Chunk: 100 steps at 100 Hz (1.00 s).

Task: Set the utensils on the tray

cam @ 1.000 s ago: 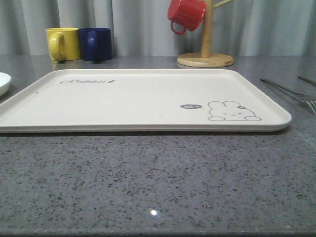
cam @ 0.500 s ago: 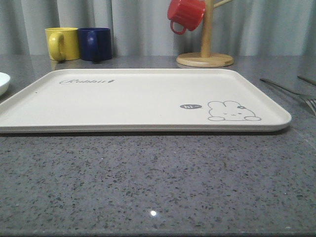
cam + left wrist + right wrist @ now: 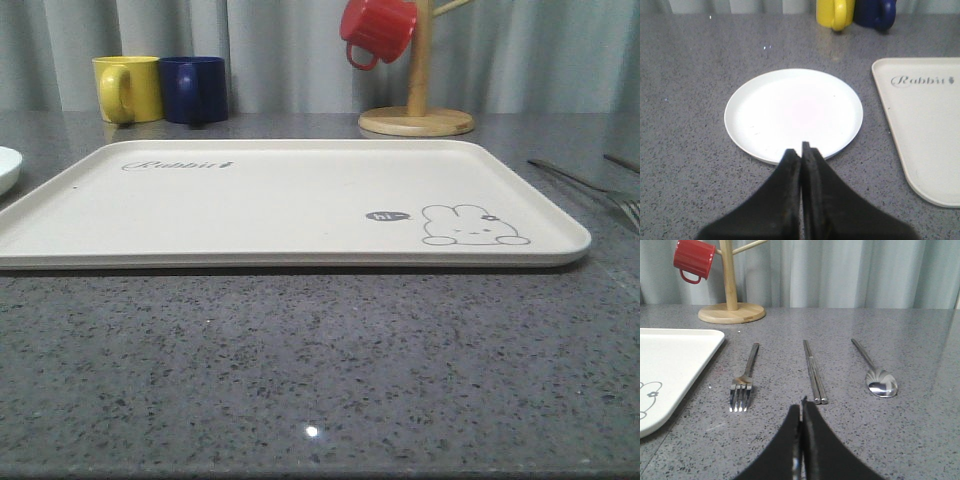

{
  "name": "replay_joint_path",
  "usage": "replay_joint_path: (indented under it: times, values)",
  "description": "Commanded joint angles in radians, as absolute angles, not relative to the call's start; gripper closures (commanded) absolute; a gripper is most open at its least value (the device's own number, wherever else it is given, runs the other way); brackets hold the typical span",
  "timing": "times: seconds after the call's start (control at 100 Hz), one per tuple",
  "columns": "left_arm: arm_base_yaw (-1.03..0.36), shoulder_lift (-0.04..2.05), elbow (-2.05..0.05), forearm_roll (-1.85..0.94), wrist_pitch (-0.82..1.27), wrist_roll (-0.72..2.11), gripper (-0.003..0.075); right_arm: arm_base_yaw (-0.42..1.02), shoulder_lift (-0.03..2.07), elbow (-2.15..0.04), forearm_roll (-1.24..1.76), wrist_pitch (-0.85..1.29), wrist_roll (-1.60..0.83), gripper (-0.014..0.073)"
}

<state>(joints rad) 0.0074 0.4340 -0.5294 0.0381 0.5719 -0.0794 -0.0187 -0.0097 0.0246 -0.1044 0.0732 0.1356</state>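
Nothing has shifted: tray [image 3: 280,200] bare, fork [image 3: 744,377], chopsticks [image 3: 814,372], spoon [image 3: 875,372] on the counter — both grippers [image 3: 801,150] [image 3: 801,407] clenched, empty.

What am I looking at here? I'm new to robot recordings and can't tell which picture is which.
These are three cameras on one two-armed robot at a grey table. The front view looks forward over the cream tray, which holds nothing yet. One camera rides on the left arm: its dark left hand is shut, holding nothing, above a white plate. Another rides on the right arm: the right hand, also shut on nothing, points at a fork, chopsticks and a spoon lying side by side on the table, beside the tray.
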Motion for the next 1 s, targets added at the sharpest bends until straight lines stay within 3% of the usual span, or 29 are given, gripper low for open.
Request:
replay_joint_path:
  times: [0.0,0.08,0.15,0.35,0.42,0.83,0.99]
  values:
    - [0.009,0.562,-0.633,0.052,0.561,-0.088,0.0738,-0.023,-0.030,0.028,-0.107,-0.006,0.129,0.0655]
    - [0.009,0.667,-0.696,0.052,0.577,-0.090,0.0727,-0.023,-0.030,0.028,-0.107,-0.006,0.129,0.0655]
    - [0.009,0.755,-0.756,0.052,0.589,-0.096,0.0670,-0.023,-0.030,0.028,-0.107,-0.006,0.129,0.0655]
    - [0.009,0.960,-0.905,0.092,0.589,-0.100,0.0325,-0.023,-0.030,0.028,-0.107,-0.006,0.129,0.0655]
    - [0.027,1.026,-0.956,0.096,0.591,-0.117,0.0251,-0.023,-0.030,0.028,-0.107,-0.006,0.129,0.0655]
    - [0.246,1.427,-1.256,0.071,1.015,-0.172,0.0239,-0.023,-0.030,0.028,-0.107,-0.006,0.129,0.0655]
    - [0.279,1.553,-1.313,0.038,1.053,-0.174,0.0239,-0.023,-0.030,0.028,-0.107,-0.006,0.129,0.0655]
